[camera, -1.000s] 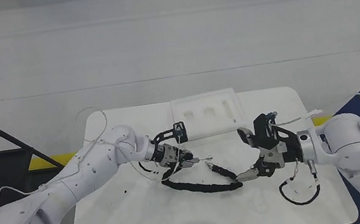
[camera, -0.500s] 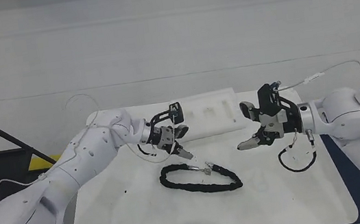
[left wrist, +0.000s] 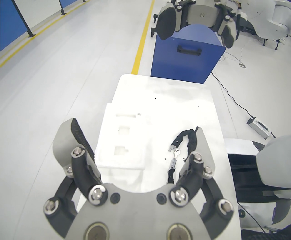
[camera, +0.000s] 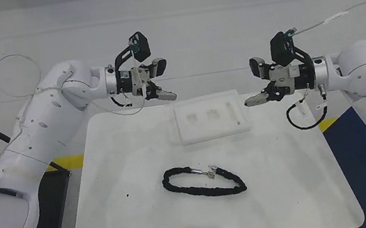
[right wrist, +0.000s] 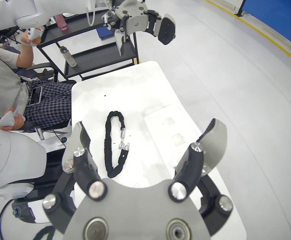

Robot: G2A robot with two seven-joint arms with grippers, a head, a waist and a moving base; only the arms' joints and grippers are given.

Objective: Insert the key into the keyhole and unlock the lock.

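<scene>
A black fabric-covered chain lock (camera: 203, 181) (left wrist: 189, 139) (right wrist: 113, 145) lies in a loop on the white table (camera: 141, 218), its silver ends apart. A small silver key (camera: 211, 171) (left wrist: 176, 152) (right wrist: 121, 145) rests between those ends. My left gripper (camera: 156, 81) (left wrist: 136, 136) hangs open and empty high above the table's far left edge. Over the far right edge my right gripper (camera: 257, 82) (right wrist: 147, 131) is raised too, open, holding nothing. Both are well away from the lock.
A white foam tray (camera: 210, 117) (left wrist: 120, 141) (right wrist: 175, 134) with rectangular cut-outs sits at the back middle of the table. A blue cabinet (left wrist: 186, 61) stands beside the table's right end, a black cart (right wrist: 91, 56) beyond its left end.
My left gripper has let go of the chain lock and opened, and both arms have risen up and back to the table's far corners. The lock and key now lie alone on the table.
</scene>
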